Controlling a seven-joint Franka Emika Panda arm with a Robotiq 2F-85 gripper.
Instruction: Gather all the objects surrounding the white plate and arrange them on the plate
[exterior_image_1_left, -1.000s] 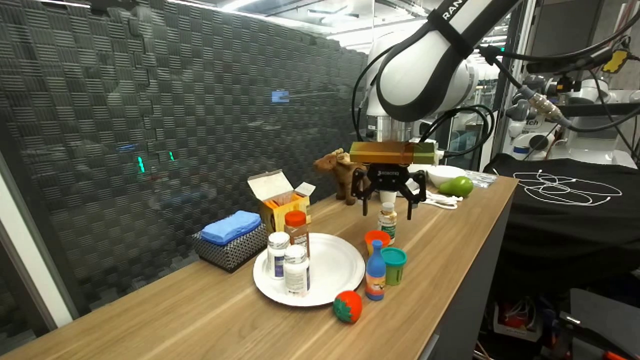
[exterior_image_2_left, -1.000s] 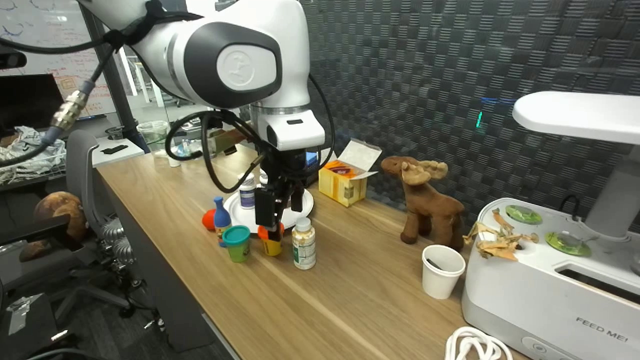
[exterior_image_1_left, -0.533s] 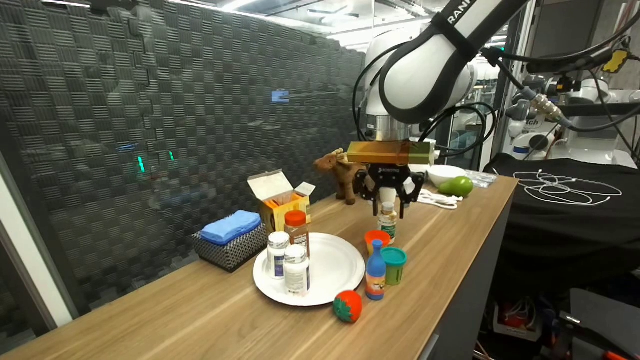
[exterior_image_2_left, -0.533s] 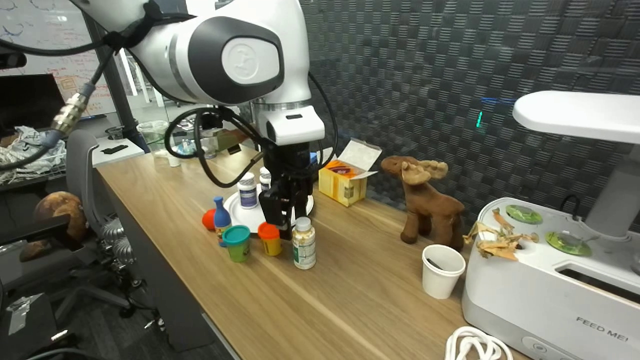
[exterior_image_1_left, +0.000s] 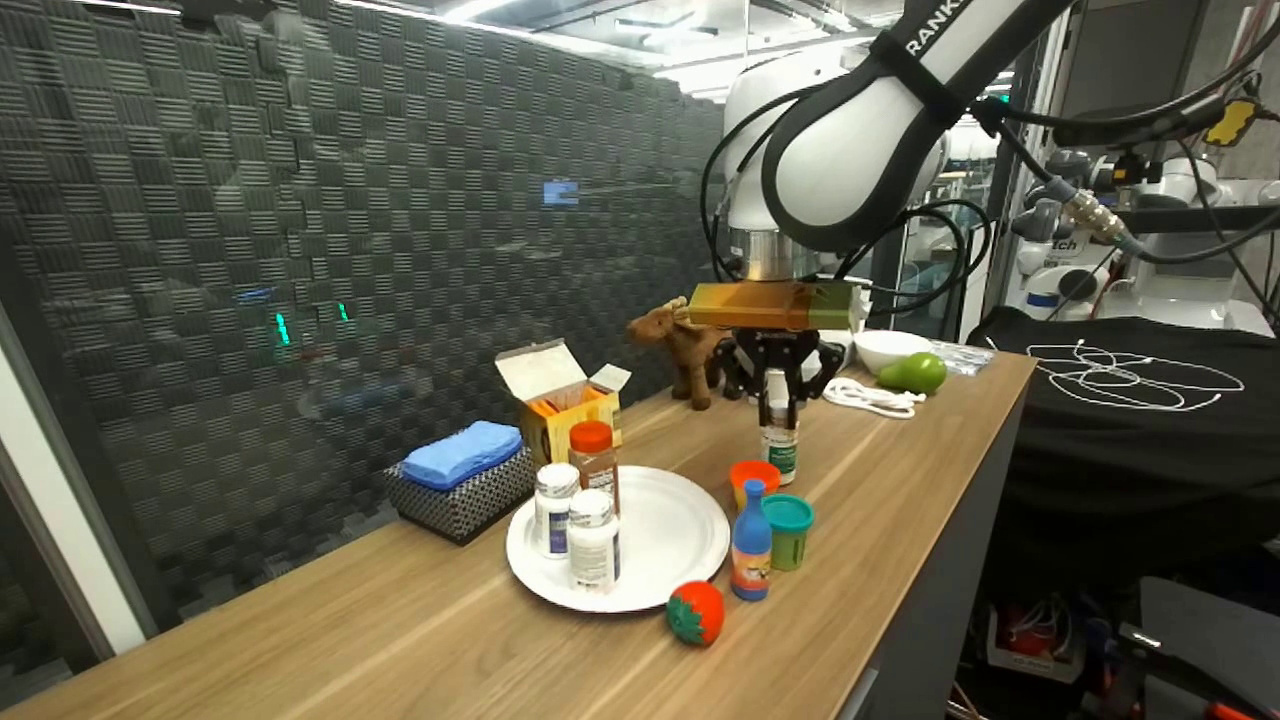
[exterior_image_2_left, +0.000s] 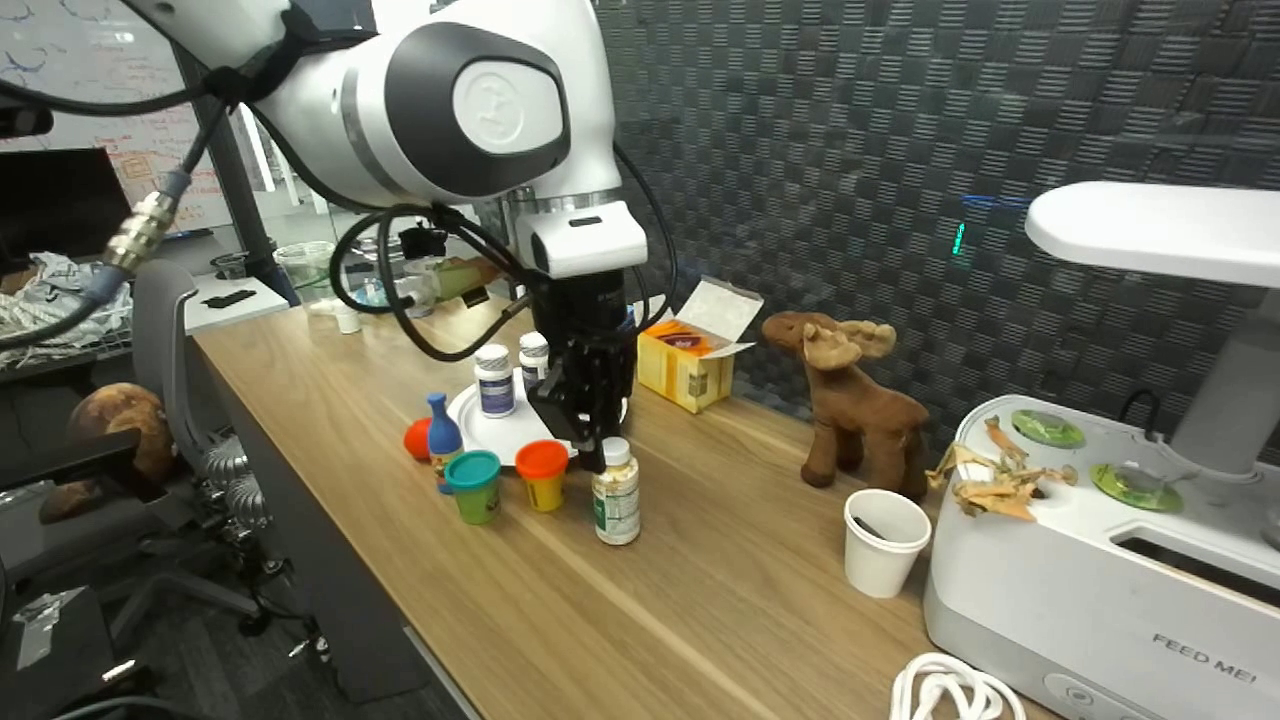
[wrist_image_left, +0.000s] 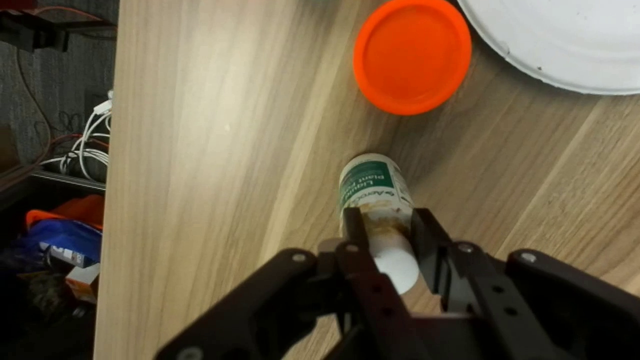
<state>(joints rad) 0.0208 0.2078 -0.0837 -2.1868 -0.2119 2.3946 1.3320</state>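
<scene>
So the hand (wrist_image_left: 388, 220) has a good pinch on the white-capped bottle (exterior_image_2_left: 617, 512), one finger on either side of it up near the neck. Wrist view makes that pretty clear, and you can even make out "Liquid Plant" on the green part of the label. The bottle itself looks roughly upright on the tabletop (exterior_image_2_left: 690, 600), near the orange-lidded jar (exterior_image_2_left: 545, 487) but apart from it, and off the white plate (exterior_image_1_left: 675, 520).

Plate-wise, three things are on it: a white pill bottle (exterior_image_1_left: 594, 555), a matching pill bottle (exterior_image_1_left: 553, 518) just beside it, and an orange-capped bottle (exterior_image_1_left: 593, 466) at the back, base mostly hidden. All upright.

The rest of the small stuff stands around one side of the plate. The orange-lidded jar is near the rim, the teal-lidded jar (exterior_image_2_left: 477, 495) is further out, and the blue bottle (exterior_image_1_left: 751, 550) is just beside the teal one. The strawberry (exterior_image_1_left: 700, 612) is right by the rim, can't tell if they touch.

Across the plate in an exterior view there's a yellow carton (exterior_image_1_left: 560, 432) with its flaps up, plus a blue cloth (exterior_image_1_left: 463, 455) lying on a dark patterned box (exterior_image_1_left: 475, 503).
</scene>
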